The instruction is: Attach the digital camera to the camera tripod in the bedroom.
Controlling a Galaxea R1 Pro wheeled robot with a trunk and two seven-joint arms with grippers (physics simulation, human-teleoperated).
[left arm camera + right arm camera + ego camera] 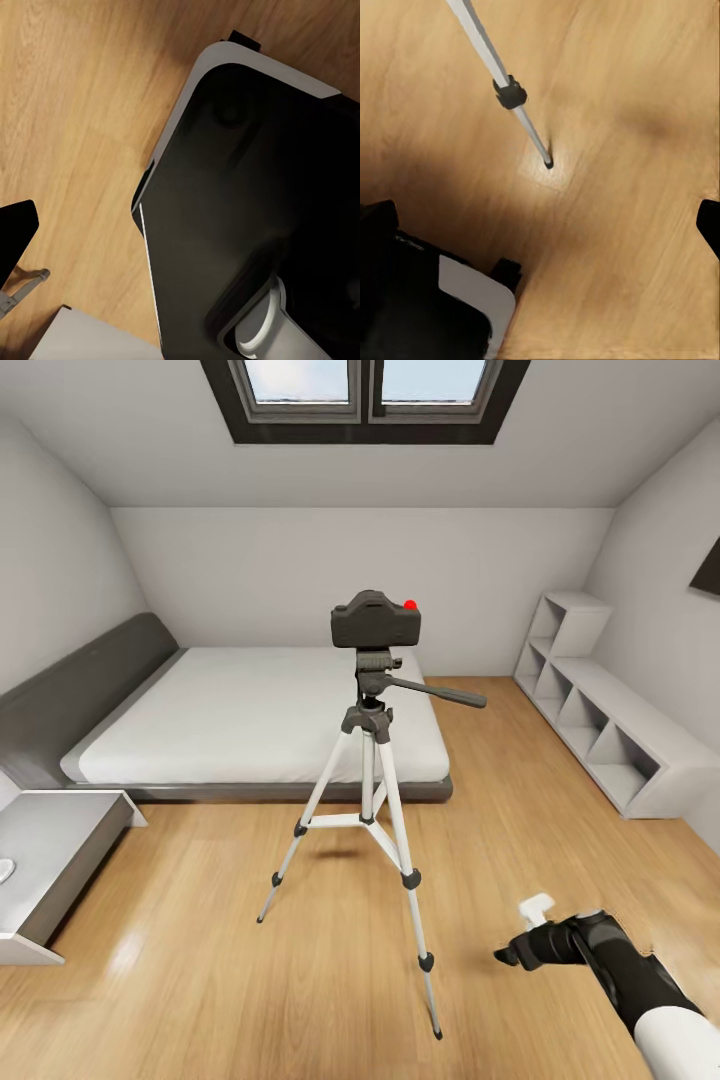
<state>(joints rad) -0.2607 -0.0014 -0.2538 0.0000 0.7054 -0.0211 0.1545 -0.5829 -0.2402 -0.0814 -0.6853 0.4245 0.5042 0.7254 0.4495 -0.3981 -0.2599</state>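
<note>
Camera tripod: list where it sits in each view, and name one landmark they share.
Head view: camera tripod stands mid-picture, digital camera on top.
Left wrist view: not in it.
Right wrist view: one leg crosses from the upper edge to its foot on the floor.
Shared landmark: wood floor.

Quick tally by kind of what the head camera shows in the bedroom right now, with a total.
digital camera: 1
camera tripod: 1
bed: 1
cube shelves: 1
skylight: 1
side table: 1
right gripper: 1
Total: 7
</note>
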